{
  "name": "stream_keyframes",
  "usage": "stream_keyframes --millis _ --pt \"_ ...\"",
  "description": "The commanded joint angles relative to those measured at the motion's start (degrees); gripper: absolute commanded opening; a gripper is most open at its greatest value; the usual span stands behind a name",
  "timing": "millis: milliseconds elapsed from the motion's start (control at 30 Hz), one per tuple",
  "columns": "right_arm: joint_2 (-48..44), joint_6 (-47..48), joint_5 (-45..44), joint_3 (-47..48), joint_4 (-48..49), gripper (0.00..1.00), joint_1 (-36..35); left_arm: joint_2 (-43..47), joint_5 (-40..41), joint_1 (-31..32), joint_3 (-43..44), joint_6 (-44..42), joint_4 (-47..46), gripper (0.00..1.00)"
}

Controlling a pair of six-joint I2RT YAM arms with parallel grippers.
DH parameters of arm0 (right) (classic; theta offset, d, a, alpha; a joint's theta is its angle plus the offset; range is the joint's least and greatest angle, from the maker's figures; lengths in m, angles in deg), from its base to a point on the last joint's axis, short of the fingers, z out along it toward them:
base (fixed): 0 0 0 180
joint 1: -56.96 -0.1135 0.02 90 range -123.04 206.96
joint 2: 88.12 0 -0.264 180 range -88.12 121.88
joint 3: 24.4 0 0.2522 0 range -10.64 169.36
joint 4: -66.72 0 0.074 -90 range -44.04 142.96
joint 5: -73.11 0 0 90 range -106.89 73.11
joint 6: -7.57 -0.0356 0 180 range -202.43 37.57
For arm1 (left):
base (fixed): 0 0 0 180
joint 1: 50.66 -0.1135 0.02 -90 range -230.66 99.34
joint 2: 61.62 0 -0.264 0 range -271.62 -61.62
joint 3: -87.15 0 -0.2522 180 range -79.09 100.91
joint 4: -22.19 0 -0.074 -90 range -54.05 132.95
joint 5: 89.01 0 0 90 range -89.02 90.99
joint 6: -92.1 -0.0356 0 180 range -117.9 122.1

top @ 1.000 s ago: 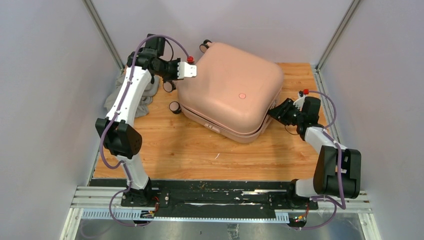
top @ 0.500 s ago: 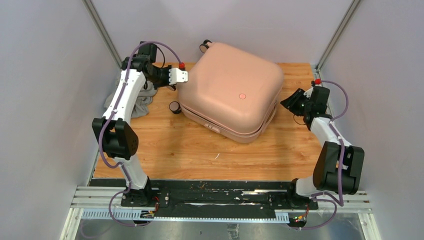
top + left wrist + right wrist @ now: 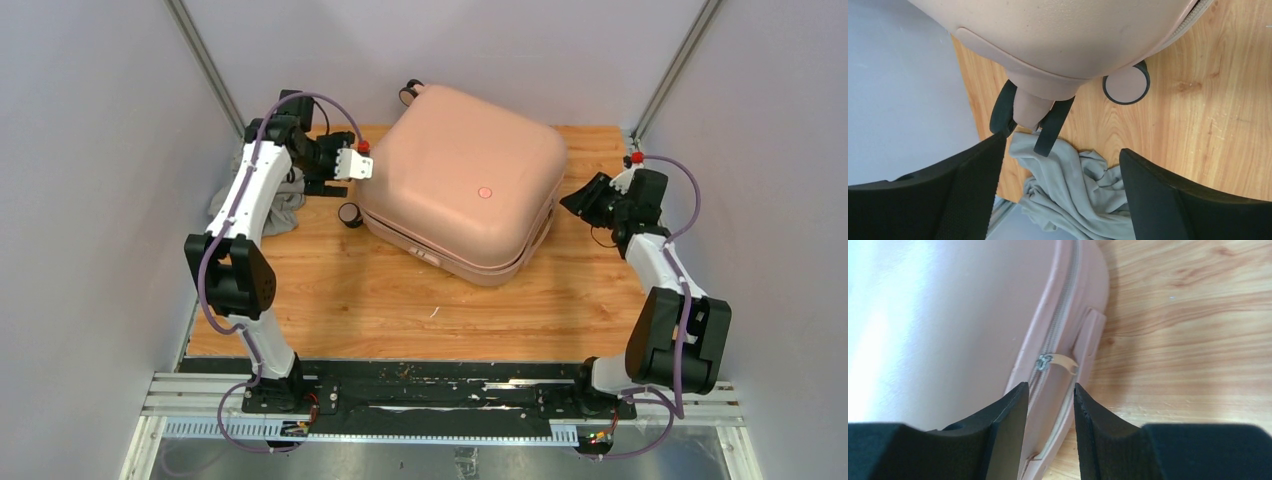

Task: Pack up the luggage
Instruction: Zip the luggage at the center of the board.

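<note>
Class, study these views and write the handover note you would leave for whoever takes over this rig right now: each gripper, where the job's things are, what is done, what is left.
Left gripper: open, empty, beside the small black wheels of the large pale pink hard-shell suitcase.
Right gripper: slightly open, empty, facing the metal zipper pull on the opposite side.
Suitcase: lid down, lying on the wooden table.
Done: lid closed.
Left: a crumpled grey cloth lies on the table outside the suitcase, by the wheels. Whether the zip is fully shut cannot be told.
</note>
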Motion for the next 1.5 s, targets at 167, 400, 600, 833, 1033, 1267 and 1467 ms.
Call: stream_keyframes --millis 167,400,600,833,1033,1267,1467 --pt "-0.8 1.9 12.8 0.0 3.4 0.43 0.5 -5.7 -1.4 -0.1 5.3 -6.9 0.2 1.00" --pt "-0.5 2.2 16.5 -1.5 4.1 0.43 2.1 -12.5 -0.8 1.8 11.3 -6.5 0.3 1.00" --pt "2.7 -2.8 19.3 -3.9 11.2 0.43 4.5 -14.9 0.2 3.0 11.5 -5.0 0.2 0.87" --pt "5.1 -7.8 20.0 -5.4 16.2 0.42 6.0 -12.2 -1.0 2.6 10.5 -1.1 0.3 0.40" --pt "7.0 -11.4 20.3 -5.8 19.9 0.42 7.3 -7.9 -1.5 0.9 7.7 -1.1 0.2 0.00" --pt "15.9 -19.4 19.8 -2.5 30.0 0.42 7.4 -4.3 -1.5 -0.7 3.5 -3.1 0.2 0.00" --pt "17.1 -19.3 17.8 -3.3 28.0 0.40 6.1 -4.3 -1.3 -0.7 3.0 -3.9 0.2 0.00"
